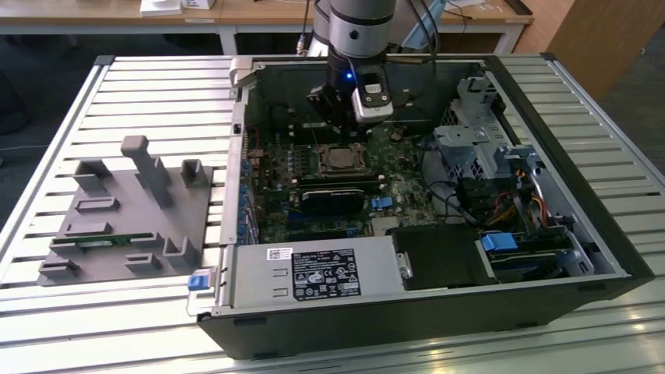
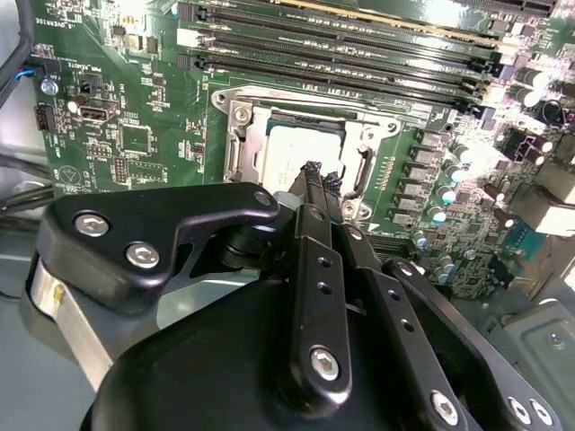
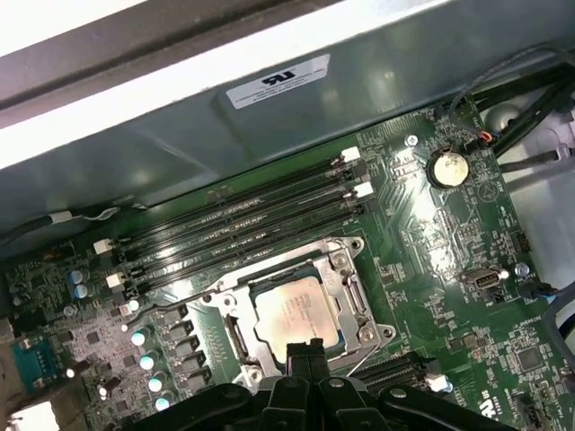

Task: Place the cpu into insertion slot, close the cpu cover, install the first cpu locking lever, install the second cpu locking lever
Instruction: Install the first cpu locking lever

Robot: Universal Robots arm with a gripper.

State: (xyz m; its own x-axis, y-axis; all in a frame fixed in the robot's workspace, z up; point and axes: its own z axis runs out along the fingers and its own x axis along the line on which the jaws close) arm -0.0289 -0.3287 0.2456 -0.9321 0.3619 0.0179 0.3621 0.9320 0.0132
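On the exterior view's left, a grey rack sits on the slatted desk, with a thin green strip in one of its pockets. Centre now: the open computer case, green board inside. The chip lies flat in its socket, with the silver metal frame around it. The hand hangs right above, closed, nothing gripped. In both wrist views its tips sit over the chip's edge. The first wrist view brings in long black memory slots and a round battery. The exterior view gives the drive cage, far right.
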